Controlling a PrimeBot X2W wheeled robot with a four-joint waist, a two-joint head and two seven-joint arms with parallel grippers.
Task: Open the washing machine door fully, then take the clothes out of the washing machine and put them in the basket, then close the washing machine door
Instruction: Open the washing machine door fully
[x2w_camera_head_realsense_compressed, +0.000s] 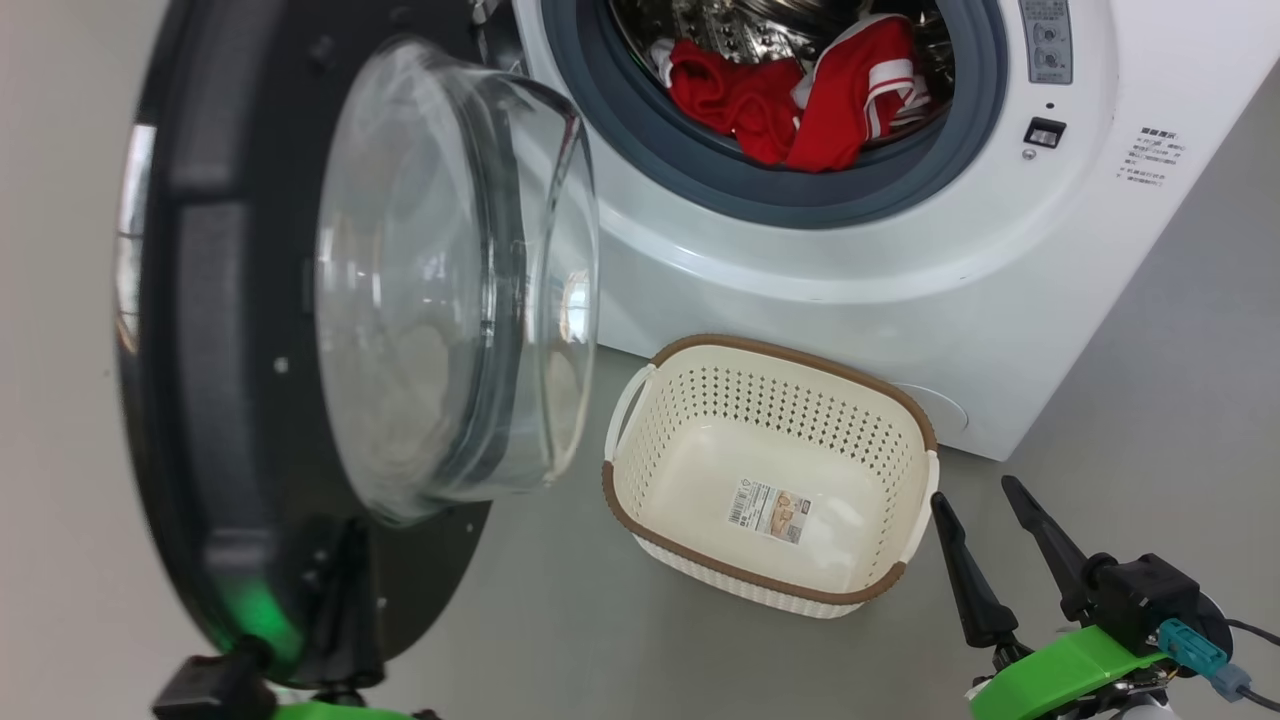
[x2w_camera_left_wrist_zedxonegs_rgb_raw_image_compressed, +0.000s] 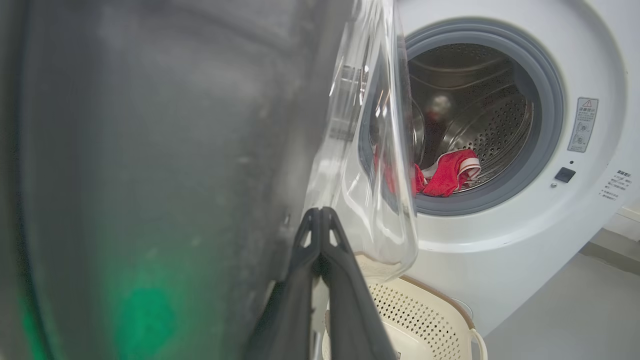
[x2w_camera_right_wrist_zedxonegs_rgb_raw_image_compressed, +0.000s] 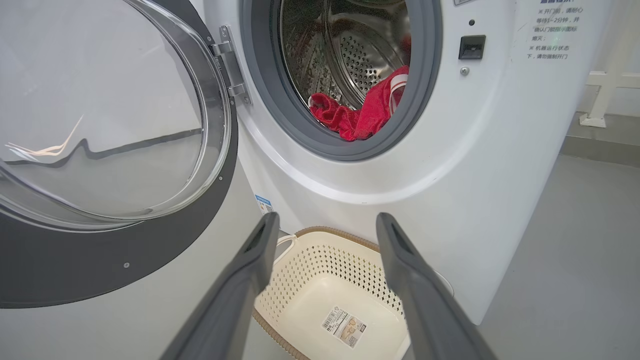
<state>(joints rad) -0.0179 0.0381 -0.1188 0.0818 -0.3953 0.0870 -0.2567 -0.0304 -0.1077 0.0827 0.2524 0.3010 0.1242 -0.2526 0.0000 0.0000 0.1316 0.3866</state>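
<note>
So door (x2w_camera_head_realsense_compressed: 200, 330) is open, clothes (x2w_camera_head_realsense_compressed: 750, 100) sit in washer (x2w_camera_head_realsense_compressed: 900, 280), basket (x2w_camera_head_realsense_compressed: 780, 400) empty; left jaws shut empty by door, right jaws wide, empty.

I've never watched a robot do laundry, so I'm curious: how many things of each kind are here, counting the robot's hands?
washing machine: 1
washing machine door: 1
basket: 1
heap of red clothes: 1, pieces uncountable
grippers: 2, left gripper and right gripper
Total: 6
</note>
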